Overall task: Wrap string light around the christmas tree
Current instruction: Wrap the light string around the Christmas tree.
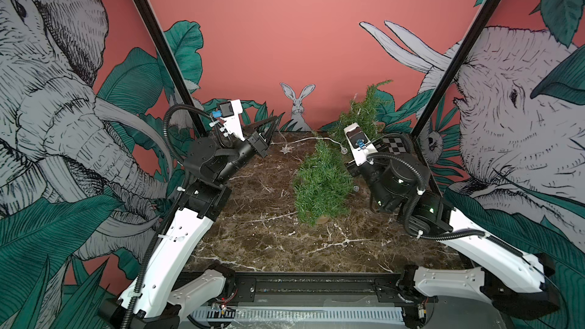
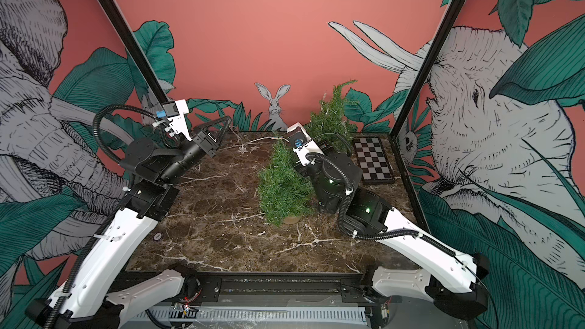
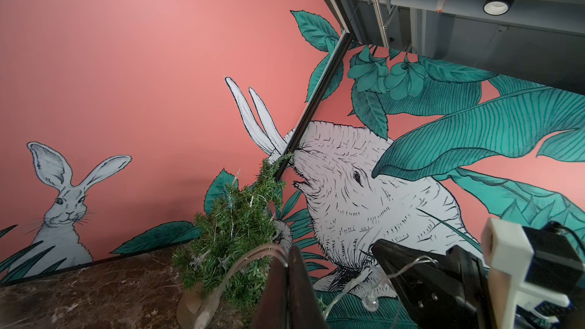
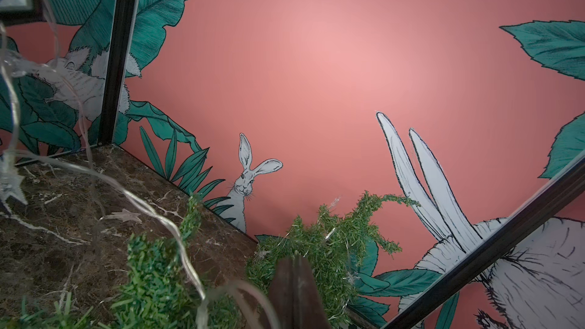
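left gripper: jaws were together, clamped on the string light, up by the back-left corner.
right gripper: jaws together too, couldn't tell if it actually pinched the wire.
string light: sagged along the table between both grippers, right past the near christmas tree tip; some sat on the far tree.
risk: I'd guess one tug would've snagged that tip and toppled the near tree.
room: open marble front and left; back right was cramped by the chessboard and wall.

even soft indoor light, faint shadows, wide-angle bending at edges, wrist-view foreground blurred
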Available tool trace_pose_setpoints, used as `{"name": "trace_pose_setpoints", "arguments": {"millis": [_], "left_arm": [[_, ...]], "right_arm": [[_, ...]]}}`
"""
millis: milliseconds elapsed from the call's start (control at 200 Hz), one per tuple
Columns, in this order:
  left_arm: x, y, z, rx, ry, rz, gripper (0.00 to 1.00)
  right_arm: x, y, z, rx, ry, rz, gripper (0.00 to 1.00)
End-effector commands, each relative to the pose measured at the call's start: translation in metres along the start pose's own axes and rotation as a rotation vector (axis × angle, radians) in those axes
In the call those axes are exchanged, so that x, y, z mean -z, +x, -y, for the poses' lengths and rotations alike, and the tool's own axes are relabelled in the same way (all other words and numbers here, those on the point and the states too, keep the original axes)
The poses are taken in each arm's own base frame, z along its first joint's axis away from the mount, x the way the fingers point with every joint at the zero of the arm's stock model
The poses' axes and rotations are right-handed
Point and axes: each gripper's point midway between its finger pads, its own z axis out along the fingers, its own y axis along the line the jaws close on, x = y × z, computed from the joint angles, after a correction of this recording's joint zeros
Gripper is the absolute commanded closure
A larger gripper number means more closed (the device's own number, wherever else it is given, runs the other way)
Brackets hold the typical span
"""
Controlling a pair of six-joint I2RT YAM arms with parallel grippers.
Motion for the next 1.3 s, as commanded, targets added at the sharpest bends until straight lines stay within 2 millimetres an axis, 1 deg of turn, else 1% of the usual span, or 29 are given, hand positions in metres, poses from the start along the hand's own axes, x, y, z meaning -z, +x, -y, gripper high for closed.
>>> {"name": "trace_pose_setpoints", "arguments": {"millis": [0, 70, 140, 150, 165, 250, 365, 455, 600, 740, 870, 915, 965, 1025, 1200, 1245, 1295], "left_arm": [[0.003, 0.002, 0.006, 0.003, 0.028, 0.007, 1.00], [0.004, 0.006, -0.002, 0.013, -0.007, 0.004, 1.00], [0.007, 0.010, -0.010, 0.012, -0.042, 0.007, 1.00], [0.008, 0.010, -0.010, 0.011, -0.045, 0.009, 1.00], [0.009, 0.011, -0.012, 0.011, -0.052, 0.009, 1.00], [0.014, 0.013, -0.018, 0.005, -0.083, 0.020, 1.00], [0.024, 0.013, -0.026, -0.013, -0.144, 0.038, 1.00], [0.032, 0.011, -0.033, -0.027, -0.193, 0.062, 1.00], [0.045, 0.008, -0.044, -0.045, -0.270, 0.102, 1.00], [0.051, 0.008, -0.053, -0.049, -0.322, 0.121, 1.00], [0.050, 0.010, -0.063, -0.047, -0.370, 0.117, 1.00], [0.050, 0.009, -0.068, -0.048, -0.399, 0.114, 1.00], [0.048, 0.009, -0.074, -0.054, -0.428, 0.110, 1.00], [0.045, 0.006, -0.078, -0.063, -0.450, 0.112, 1.00], [0.024, 0.000, -0.084, -0.086, -0.461, 0.083, 1.00], [0.017, -0.002, -0.085, -0.093, -0.459, 0.079, 1.00], [0.009, -0.004, -0.086, -0.098, -0.458, 0.070, 1.00]], "right_arm": [[0.004, -0.001, 0.008, -0.031, 0.027, 0.020, 0.93], [0.001, 0.005, 0.002, -0.031, 0.016, 0.009, 0.93], [0.000, 0.005, -0.002, -0.057, 0.000, 0.014, 0.93], [-0.002, 0.013, -0.010, -0.047, -0.012, 0.000, 0.93], [-0.003, 0.015, -0.014, -0.050, -0.023, -0.001, 0.93], [-0.006, 0.017, -0.032, -0.069, -0.091, 0.017, 0.92], [-0.012, 0.021, -0.052, -0.102, -0.147, 0.025, 0.92], [-0.014, 0.019, -0.065, -0.124, -0.192, 0.038, 0.92], [-0.017, 0.011, -0.074, -0.152, -0.232, 0.077, 0.92], [-0.017, 0.003, -0.085, -0.181, -0.285, 0.113, 0.88], [-0.022, 0.005, -0.092, -0.184, -0.293, 0.102, 0.86], [-0.024, 0.005, -0.093, -0.189, -0.293, 0.095, 0.83], [-0.024, 0.006, -0.095, -0.191, -0.294, 0.091, 0.77], [-0.025, 0.006, -0.095, -0.194, -0.295, 0.090, 0.73], [-0.022, 0.002, -0.092, -0.201, -0.302, 0.101, 0.64], [-0.020, 0.000, -0.092, -0.202, -0.315, 0.108, 0.59], [-0.018, -0.001, -0.092, -0.201, -0.324, 0.111, 0.52]]}}
